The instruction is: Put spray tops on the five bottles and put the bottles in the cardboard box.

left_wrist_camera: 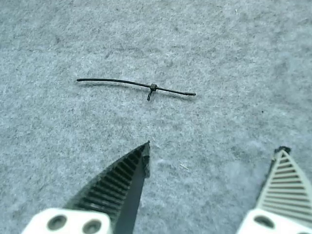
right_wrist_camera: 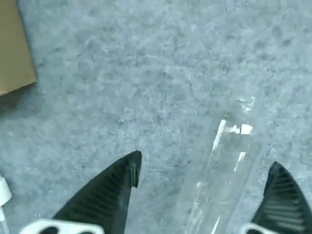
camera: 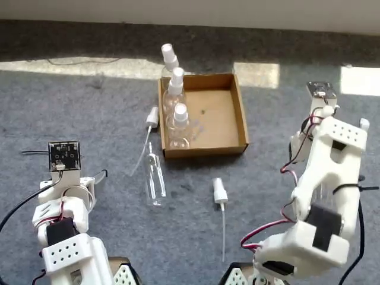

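Note:
The cardboard box (camera: 222,116) sits mid-table, and three clear bottles with white spray tops (camera: 176,83) stand along its left wall. A topless bottle (camera: 154,178) lies on the carpet in front of the box. Two loose spray tops with long tubes lie nearby, one (camera: 152,117) left of the box and one (camera: 219,193) in front. My right gripper (right_wrist_camera: 205,161) is open low over the carpet, with another clear bottle (right_wrist_camera: 229,161) lying between its fingers. My left gripper (left_wrist_camera: 214,148) is open over bare carpet, holding nothing.
A black cable tie (left_wrist_camera: 141,87) lies on the grey carpet just ahead of my left gripper and beside the left arm (camera: 65,231). The box's corner (right_wrist_camera: 14,48) and a spray top (right_wrist_camera: 2,190) edge the right wrist view. The right arm (camera: 326,178) stands right of the box.

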Motion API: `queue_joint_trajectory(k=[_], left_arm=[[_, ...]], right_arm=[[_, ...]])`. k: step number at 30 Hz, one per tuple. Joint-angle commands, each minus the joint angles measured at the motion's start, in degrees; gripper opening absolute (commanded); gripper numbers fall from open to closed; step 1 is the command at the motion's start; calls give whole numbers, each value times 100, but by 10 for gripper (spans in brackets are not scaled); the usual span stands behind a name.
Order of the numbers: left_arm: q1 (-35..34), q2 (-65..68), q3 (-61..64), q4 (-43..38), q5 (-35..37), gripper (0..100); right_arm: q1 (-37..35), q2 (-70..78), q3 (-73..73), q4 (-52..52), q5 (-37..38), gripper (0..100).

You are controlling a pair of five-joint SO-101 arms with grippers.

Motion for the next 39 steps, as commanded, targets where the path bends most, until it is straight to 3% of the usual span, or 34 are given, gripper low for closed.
queue_joint_trajectory(k=[1, 14, 32, 39], left_arm=[[84, -75, -31, -114, -44, 347], [84, -75, 31, -123, -44, 347], [84, -75, 31, -123, -44, 347], [84, -75, 31, -123, -44, 347]], right_arm=[[171, 576, -884, 48, 62, 355], [242, 1877, -1437, -4, 79, 354], [576, 1965, -1719, 48, 70, 276], [558, 1982, -1710, 48, 70, 156]])
